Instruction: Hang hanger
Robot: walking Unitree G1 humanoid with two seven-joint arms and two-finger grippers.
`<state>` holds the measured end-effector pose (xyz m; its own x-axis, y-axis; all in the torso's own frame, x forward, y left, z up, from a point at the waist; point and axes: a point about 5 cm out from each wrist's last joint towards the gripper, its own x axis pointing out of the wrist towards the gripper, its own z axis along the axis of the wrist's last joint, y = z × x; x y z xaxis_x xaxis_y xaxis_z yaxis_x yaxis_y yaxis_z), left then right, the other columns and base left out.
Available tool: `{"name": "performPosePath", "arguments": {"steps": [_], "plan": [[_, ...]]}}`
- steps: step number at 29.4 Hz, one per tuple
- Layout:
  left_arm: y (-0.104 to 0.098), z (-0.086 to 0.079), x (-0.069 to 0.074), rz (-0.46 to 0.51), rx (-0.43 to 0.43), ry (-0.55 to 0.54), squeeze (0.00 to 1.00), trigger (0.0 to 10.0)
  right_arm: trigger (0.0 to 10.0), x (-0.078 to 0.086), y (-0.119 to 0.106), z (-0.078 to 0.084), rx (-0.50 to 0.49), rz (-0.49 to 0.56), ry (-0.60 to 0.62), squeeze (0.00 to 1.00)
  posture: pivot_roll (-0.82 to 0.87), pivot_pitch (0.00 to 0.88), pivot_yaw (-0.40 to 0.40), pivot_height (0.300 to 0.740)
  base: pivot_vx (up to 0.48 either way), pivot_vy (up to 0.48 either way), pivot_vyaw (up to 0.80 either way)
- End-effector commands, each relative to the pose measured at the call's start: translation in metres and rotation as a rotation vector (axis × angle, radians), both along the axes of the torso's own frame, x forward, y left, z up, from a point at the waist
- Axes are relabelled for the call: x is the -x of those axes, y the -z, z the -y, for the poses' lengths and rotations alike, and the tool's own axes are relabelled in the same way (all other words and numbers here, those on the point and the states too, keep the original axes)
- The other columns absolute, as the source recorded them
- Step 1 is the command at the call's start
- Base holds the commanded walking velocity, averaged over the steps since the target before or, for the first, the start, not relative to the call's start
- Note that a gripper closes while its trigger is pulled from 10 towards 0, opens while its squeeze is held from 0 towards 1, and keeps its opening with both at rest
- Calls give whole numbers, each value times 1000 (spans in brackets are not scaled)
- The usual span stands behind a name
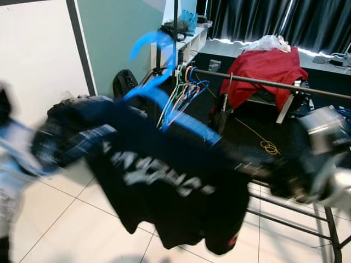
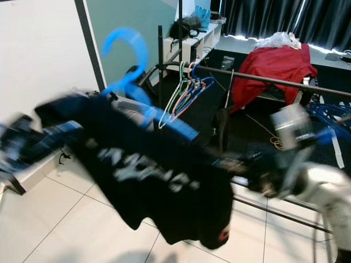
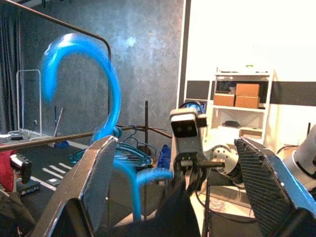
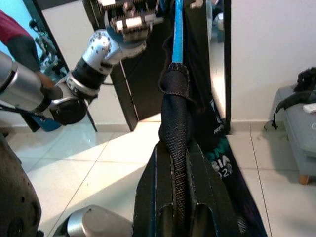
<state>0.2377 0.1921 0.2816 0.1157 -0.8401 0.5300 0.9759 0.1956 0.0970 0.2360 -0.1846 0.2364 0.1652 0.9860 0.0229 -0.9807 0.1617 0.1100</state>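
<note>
A blue hanger [image 1: 164,104] carrying a black T-shirt [image 1: 164,181] sits blurred across mid-frame, its hook in front of the rail [image 1: 263,83]. The right gripper [image 4: 180,197] clamps the shirt-covered hanger end. The left gripper [image 3: 173,192] stands spread around the other end.

Robot workspace, set up for hanging clothes. White tiled floor [image 1: 66,230]; teal wall [image 1: 118,38] beside a white panel. Black clothes rail [image 1: 263,83] carrying a bunch of empty coloured hangers [image 1: 184,93]. Dark curtains [image 1: 263,19] along the far side. Red cloth [image 1: 266,68] draped over furniture. White shelf unit [image 1: 184,44] holding bags; cardboard boxes [image 3: 237,95] on another shelf.
</note>
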Motion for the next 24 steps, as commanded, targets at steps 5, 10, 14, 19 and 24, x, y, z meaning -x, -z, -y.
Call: {"name": "performPosePath", "arguments": {"steps": [5, 10, 14, 19, 24], "plan": [[-5, 3, 4, 19, -30, 34, 0, 10000, 10000, 3, -8, 1, 3, 42, -39, 0, -37, 0, -29, 740, 0, 0, 0], [-5, -1, 8, 25, -110, 38, 0, 10000, 10000, 2, -17, 8, 2, 59, -31, 0, -37, 0, -28, 740, 0, 0, 0], [-15, -19, 3, 58, -169, -68, 0, 10000, 10000, 4, -19, 13, 41, 66, -44, 0, -37, 0, -25, 740, 0, 0, 0], [-17, -24, 2, 69, -188, -97, 0, 10000, 10000, 4, -19, 15, 51, 68, -45, 0, -37, 0, -25, 740, 0, 0, 0], [-19, -27, 2, 71, -194, -114, 0, 10000, 10000, 5, -19, 16, 55, 68, -48, 0, -38, 0, -23, 740, 0, 0, 0]]}}
